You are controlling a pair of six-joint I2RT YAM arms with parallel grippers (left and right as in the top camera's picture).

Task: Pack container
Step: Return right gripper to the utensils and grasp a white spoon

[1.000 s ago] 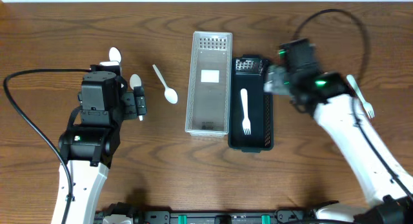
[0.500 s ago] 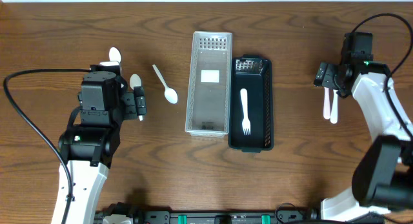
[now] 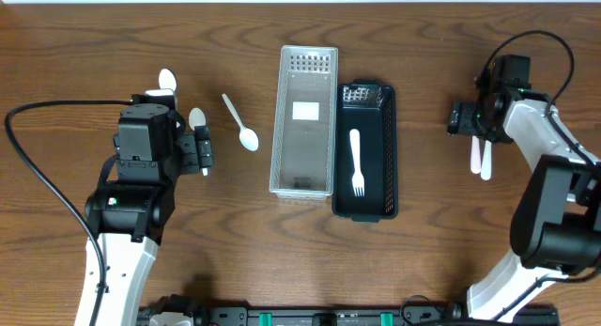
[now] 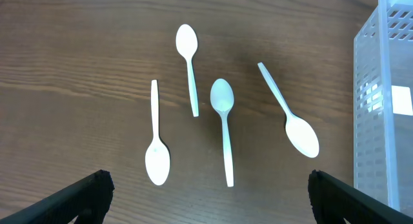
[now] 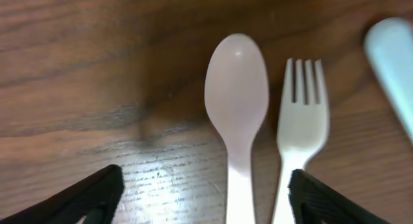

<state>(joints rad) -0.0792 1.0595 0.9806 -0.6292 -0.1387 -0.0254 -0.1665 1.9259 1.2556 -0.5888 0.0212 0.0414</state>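
A clear perforated container (image 3: pixel 304 58) lies at mid-table with a black tray (image 3: pixel 389 166) beside it; a white fork (image 3: pixel 357 162) lies in the tray. My left gripper (image 3: pixel 202 149) is open and empty over several white spoons (image 3: pixel 241 124). In the left wrist view (image 4: pixel 206 185) the spoons (image 4: pixel 223 121) lie ahead of its fingers. My right gripper (image 3: pixel 467 119) is open and low over a white spoon (image 5: pixel 237 88) and a white fork (image 5: pixel 302 114) lying side by side. Both lie between its fingers (image 5: pixel 206 182). They also show in the overhead view (image 3: pixel 481 157).
The clear container's wall (image 4: pixel 387 101) shows at the right of the left wrist view. Another pale utensil (image 5: pixel 390 50) lies at the upper right of the right wrist view. Bare wood lies in front of the containers.
My right arm has swung from over the black tray to the far right, down over the spoon and fork. The left arm and its spoons have not moved.
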